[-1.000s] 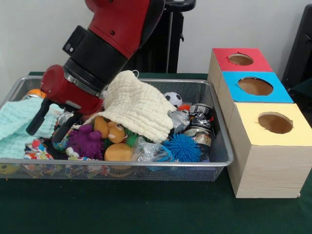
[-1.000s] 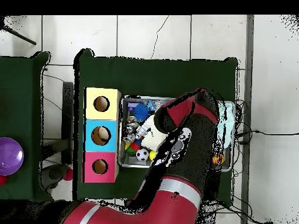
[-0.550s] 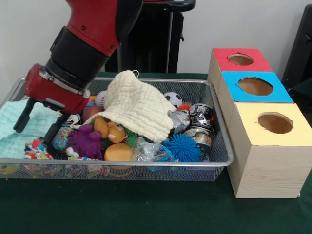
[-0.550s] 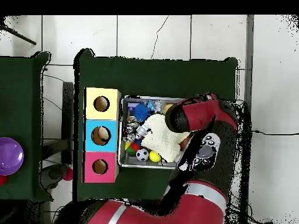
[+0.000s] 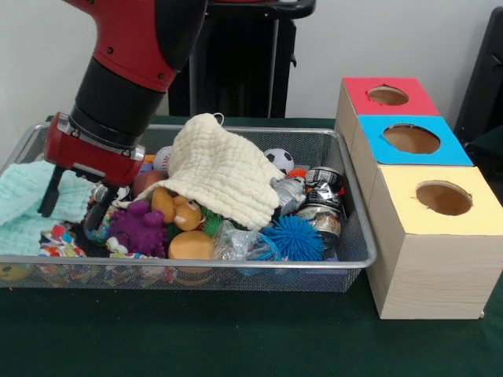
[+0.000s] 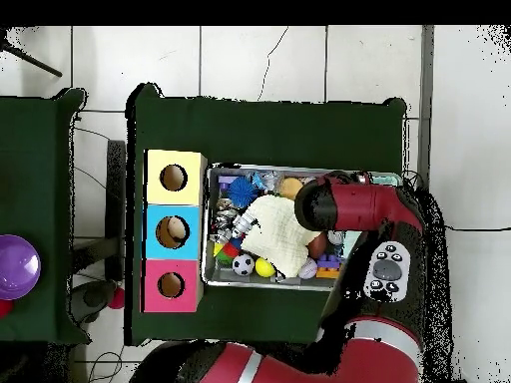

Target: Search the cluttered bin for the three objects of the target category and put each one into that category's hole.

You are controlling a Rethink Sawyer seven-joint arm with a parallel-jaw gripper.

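No readable text, labels, brands or numbers anywhere. Markings on the dark cans (image 5: 324,182) beside the cream cloth (image 5: 220,169) in the wire bin (image 5: 354,236) too small to read.

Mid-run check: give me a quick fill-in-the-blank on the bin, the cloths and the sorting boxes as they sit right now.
1. The cream cloth lies draped over toys in the wire bin, while the ____ cloth sits at the bin's other end, beside the gripper.
2. In the front view, the box nearest the camera has a ____ top.
3. The spiky ball near the bin's front rim is ____.
4. The gripper's fingers are ____ and hold nothing.

Missing words: mint green; yellow; blue; open
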